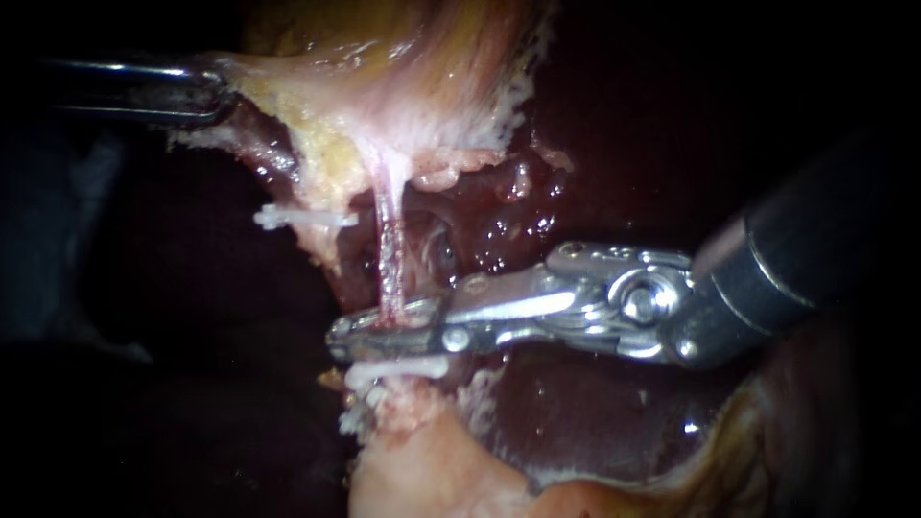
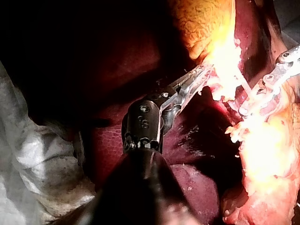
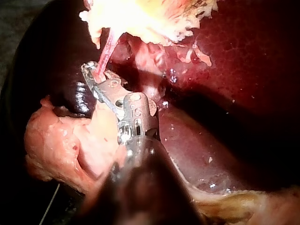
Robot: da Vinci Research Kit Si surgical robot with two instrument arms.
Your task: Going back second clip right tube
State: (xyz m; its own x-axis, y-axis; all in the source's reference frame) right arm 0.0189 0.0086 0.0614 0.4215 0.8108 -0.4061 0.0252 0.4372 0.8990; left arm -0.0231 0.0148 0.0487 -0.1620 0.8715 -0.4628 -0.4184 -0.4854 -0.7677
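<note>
The right instrument (image 1: pixel 384 328) enters from 3 o'clock and reaches the middle of the endoscope view. Its 2 jaws stand slightly apart, with a thin dark gap between them. The thin pink tube (image 1: pixel 387 249) runs down from 12 o'clock into that gap. A white clip (image 1: pixel 398 367) lies crosswise just beside the jaws on their 6 o'clock side, where the tube meets a pale lump. A second white clip (image 1: pixel 305 219) sits apart from the tube toward 10 o'clock, sticking out of the yellowish edge.

The left instrument (image 2: pixel 202 74) comes in from 10 o'clock. Its jaws are pressed together, pinching the pale tissue (image 1: pixel 384 105) that the tube hangs from, and the tube looks stretched straight. The dark red liver (image 1: pixel 576 412) fills the area from 4 to 5 o'clock, under the right instrument.
</note>
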